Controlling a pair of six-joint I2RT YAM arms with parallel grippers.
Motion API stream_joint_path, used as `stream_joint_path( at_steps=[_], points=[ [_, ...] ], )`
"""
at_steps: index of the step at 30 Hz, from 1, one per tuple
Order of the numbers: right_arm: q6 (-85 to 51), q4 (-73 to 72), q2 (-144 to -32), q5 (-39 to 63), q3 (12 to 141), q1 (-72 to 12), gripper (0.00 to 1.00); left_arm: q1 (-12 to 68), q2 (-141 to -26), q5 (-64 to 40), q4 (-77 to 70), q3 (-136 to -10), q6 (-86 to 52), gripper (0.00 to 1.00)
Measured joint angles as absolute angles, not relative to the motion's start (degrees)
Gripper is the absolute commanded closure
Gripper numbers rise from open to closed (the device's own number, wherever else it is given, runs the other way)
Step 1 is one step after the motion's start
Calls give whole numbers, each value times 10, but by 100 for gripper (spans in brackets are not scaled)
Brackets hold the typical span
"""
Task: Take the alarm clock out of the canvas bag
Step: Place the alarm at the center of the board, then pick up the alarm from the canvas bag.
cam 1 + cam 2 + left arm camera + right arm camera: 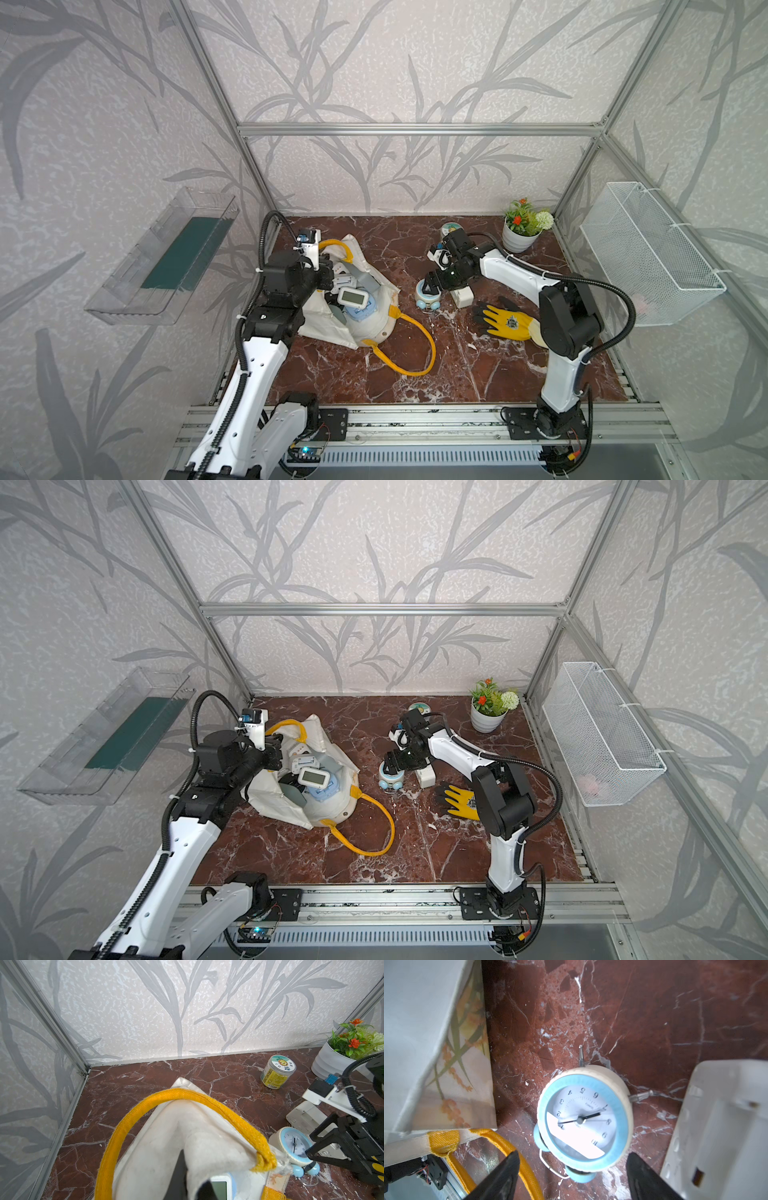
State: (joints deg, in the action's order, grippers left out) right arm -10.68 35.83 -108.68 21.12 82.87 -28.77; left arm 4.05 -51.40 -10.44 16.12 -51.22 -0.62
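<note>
One blue alarm clock (583, 1122) rests on the table (457, 374) right of the canvas bag (324, 328), your right gripper (573, 1154) spread wide above it (removal looks done); left gripper (191, 1178) clamps the bag's rim.

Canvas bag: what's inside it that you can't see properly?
- Bottom of the canvas bag: in both top views the white digital clock and the left arm cover it.
- Digital clock's screen: too small to read in the top views; cut off by the lower edge in the left wrist view.
- Left gripper: hidden behind its own wrist in the top views.
</note>
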Motion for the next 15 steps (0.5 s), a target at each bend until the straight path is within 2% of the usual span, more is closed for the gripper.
stream_joint_path(
  at_steps=[6,15],
  points=[
    [-112,334,-1008,181,793,-288,17,41,-511,-104,164,-512,-7,100],
    [-122,211,-856,190,647,-314,18,41,-511,-106,164,-511,-11,100]
  ],
)
